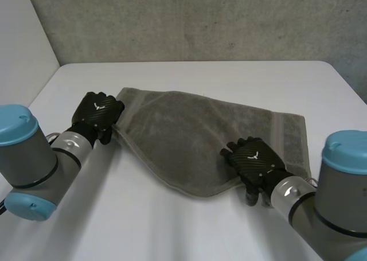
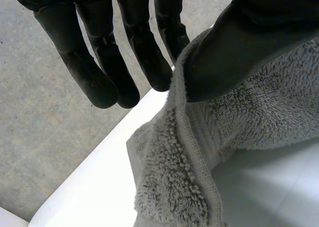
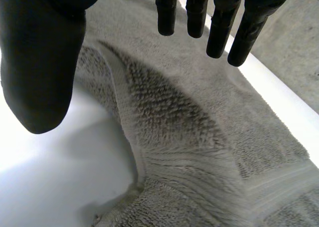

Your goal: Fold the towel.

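No words, numbers or brand names can be read anywhere here. The nearest thing to a sign is a small white mark [image 1: 101, 106] on the back of the left hand [image 1: 97, 116], shaped like a shallow tick, and a matching white mark [image 1: 253, 155] on the back of the right hand [image 1: 255, 164]. Both are too small to read as letters.

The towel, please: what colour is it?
The towel is plain greyish-brown, clearest in the head view.
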Controlling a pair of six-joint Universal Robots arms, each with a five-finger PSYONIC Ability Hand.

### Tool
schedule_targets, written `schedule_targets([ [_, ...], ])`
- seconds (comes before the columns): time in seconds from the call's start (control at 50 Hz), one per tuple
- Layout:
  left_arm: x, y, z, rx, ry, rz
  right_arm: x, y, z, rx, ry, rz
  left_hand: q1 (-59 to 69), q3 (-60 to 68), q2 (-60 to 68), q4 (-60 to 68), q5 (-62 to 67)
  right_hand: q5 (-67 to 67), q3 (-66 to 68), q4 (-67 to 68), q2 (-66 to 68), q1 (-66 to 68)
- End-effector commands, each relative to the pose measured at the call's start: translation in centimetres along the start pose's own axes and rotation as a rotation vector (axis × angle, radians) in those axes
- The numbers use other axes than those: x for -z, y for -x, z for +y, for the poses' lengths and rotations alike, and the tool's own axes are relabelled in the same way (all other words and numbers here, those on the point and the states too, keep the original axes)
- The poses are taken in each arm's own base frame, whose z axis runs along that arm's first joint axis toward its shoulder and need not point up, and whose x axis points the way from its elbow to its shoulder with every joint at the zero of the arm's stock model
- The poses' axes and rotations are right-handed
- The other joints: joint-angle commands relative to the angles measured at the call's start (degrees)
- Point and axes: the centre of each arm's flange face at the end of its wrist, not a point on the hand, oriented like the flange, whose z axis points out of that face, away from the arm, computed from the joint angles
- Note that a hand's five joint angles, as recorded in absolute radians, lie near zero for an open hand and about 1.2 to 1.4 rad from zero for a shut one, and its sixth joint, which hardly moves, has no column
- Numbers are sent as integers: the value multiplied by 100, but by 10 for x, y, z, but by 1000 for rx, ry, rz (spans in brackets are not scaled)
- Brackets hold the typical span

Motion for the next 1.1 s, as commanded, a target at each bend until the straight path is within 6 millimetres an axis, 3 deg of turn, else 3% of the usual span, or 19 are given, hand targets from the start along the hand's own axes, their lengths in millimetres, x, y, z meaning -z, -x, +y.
schedule_targets([
  [0.02, 1, 0, 1, 1, 4, 1, -20, 6, 4, 24, -32, 39, -215, -896, -722, -723, -1504, 118, 58, -8, 16, 149],
  [0.2, 0, 0, 3, 6, 7, 1, -29, -16, -3, 35, -73, 200, -215, -896, -722, -723, -1504, 1366, 1307, 1240, 1265, 1397],
  [0.36, 0, 2, 4, 7, 9, -6, -29, -20, -6, 82, -78, 214, -215, -896, -722, -723, -1504, 2174, 2115, 2048, 2073, 2205],
  [0.56, -1, 5, 5, 8, 14, -13, -23, -44, 6, 216, 49, 251, -215, -896, -722, -723, -1504, 3236, 3177, 3110, 3134, 3267],
  [0.72, -1, 6, 5, 8, 14, -16, -11, -76, 14, 169, 156, 281, -215, -896, -722, -723, -1504, 3253, 3194, 3127, 3151, 3284],
  [0.9, 1, 4, 6, 9, 17, -9, -5, -86, 25, 130, 246, 248, -215, -896, -722, -723, -1504, 3371, 3311, 3245, 3269, 3402],
  [0.96, 1, 3, 6, 9, 20, -8, -2, -87, 25, 111, 273, 213, -215, -896, -722, -723, -1504, 4414, 4354, 4287, 4312, 4444],
  [1.0, 1, 3, 6, 9, 18, -8, 1, -85, 22, 102, 286, 174, -215, -896, -722, -723, -1504, 6135, 6076, 6009, 6033, 6166],
  [1.1, 1, 6, 3, 5, 9, -17, 3, -94, 8, 90, 254, 158, -215, -896, -722, -723, -1504, 6662, 6602, 6536, 6560, 6693],
])
